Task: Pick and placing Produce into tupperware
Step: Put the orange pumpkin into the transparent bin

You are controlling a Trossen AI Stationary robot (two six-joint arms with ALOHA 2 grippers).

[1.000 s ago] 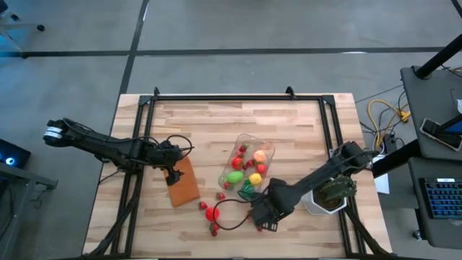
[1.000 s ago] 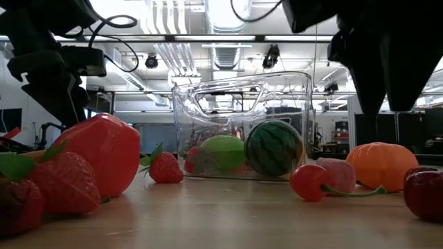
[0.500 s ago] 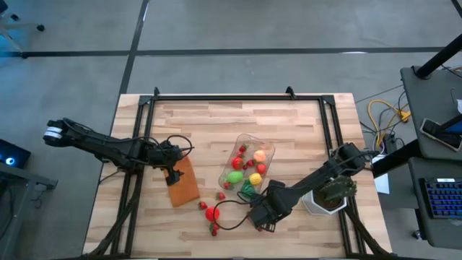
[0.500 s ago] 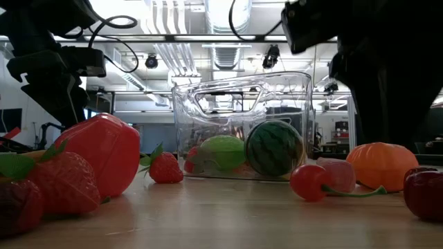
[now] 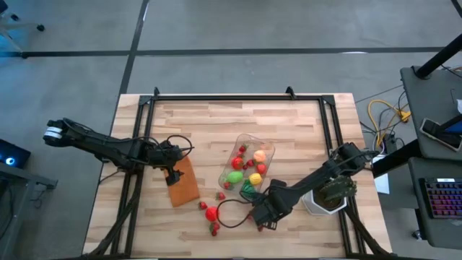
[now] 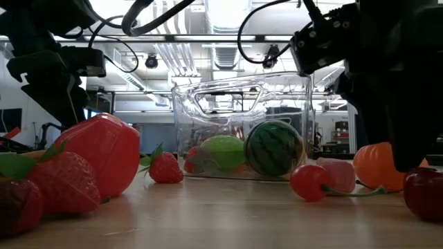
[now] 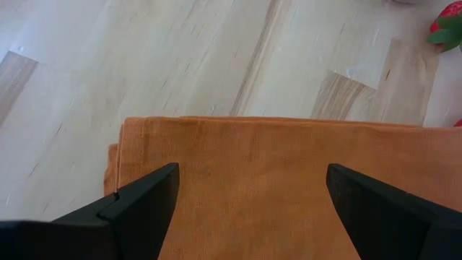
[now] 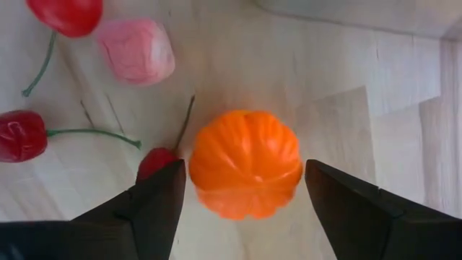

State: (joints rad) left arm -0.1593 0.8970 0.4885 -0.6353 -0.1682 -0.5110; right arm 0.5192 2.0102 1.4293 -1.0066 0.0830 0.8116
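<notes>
While open, right gripper (image 8: 242,189) astride orange fruit (image 8: 245,163)

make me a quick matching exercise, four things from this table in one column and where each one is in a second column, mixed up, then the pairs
Things:
1. orange pumpkin-shaped toy
2. toy watermelon
3. left gripper
4. pink toy piece

Places:
A. inside the clear tupperware
B. over the brown-orange cloth
C. between the open fingers of the right gripper
D. on the wood beside a red cherry

Pairs: 1-C, 2-A, 3-B, 4-D
</notes>
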